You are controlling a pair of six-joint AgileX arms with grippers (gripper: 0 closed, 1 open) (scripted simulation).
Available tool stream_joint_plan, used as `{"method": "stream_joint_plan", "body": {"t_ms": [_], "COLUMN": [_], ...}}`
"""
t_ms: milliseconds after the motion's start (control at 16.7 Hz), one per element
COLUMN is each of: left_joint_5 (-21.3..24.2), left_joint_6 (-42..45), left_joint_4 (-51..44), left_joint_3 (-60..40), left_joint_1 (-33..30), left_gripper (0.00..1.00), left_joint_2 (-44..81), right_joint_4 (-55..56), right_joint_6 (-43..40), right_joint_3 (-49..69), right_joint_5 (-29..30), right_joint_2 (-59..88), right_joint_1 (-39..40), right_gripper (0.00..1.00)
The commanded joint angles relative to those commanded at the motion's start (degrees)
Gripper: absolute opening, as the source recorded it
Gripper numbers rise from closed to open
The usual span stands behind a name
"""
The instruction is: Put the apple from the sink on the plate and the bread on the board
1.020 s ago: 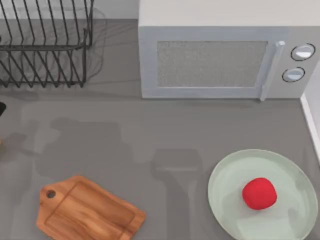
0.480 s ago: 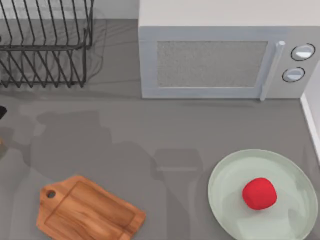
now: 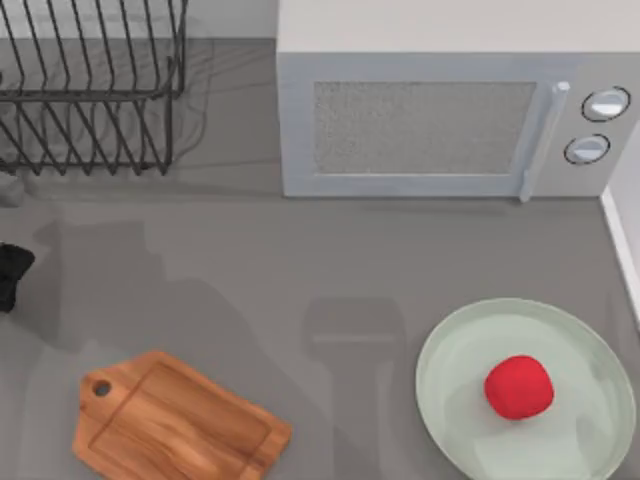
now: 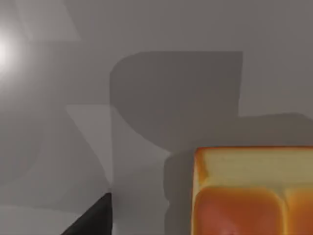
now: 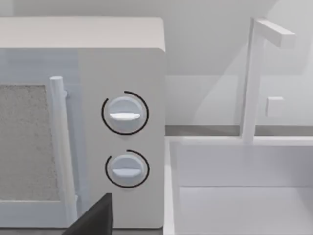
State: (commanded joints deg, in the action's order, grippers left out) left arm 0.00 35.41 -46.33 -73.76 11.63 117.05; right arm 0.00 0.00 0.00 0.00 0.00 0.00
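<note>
Checking progress | apple (image 3: 518, 386) sits on plate (image 3: 470, 350), done | bread (image 4: 252, 191) not on board (image 3: 175, 425) | left hand (image 3: 10, 272) at worktop's left edge, grip: you can't tell

A bright red apple (image 3: 518, 386) sits at four o'clock on a pale mint-green plate (image 3: 460, 345). At seven o'clock the board (image 3: 175, 423) shows orange-brown wood with darker grain streaks. The microwave (image 3: 440, 40) at twelve o'clock is pale grey-white, its door window a speckled grey mesh. The rack (image 3: 90, 90) at ten o'clock is black wire. The bread (image 4: 254, 191) is golden-orange on top with pale yellow sides. The table (image 3: 300, 260) is flat grey.
</note>
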Motion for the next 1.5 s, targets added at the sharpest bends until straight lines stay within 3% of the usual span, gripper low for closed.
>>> {"method": "stream_joint_plan", "body": {"t_ms": [300,1080,1500], "left_joint_5": [0.01,0.01,0.01], "left_joint_6": [0.06,0.06,0.06], "left_joint_4": [1.65,1.65,1.65], "left_joint_3": [1.08,1.08,1.08], "left_joint_1": [0.04,0.04,0.04], "left_gripper": [1.00,0.02,0.00], "left_joint_2": [0.89,0.89,0.89], "right_joint_4": [0.00,0.00,0.00], "right_joint_6": [0.00,0.00,0.00], "right_joint_3": [0.00,0.00,0.00], "right_joint_5": [0.00,0.00,0.00], "right_joint_2": [0.00,0.00,0.00], "right_joint_1": [0.00,0.00,0.00], "right_gripper": [1.00,1.00,1.00]}}
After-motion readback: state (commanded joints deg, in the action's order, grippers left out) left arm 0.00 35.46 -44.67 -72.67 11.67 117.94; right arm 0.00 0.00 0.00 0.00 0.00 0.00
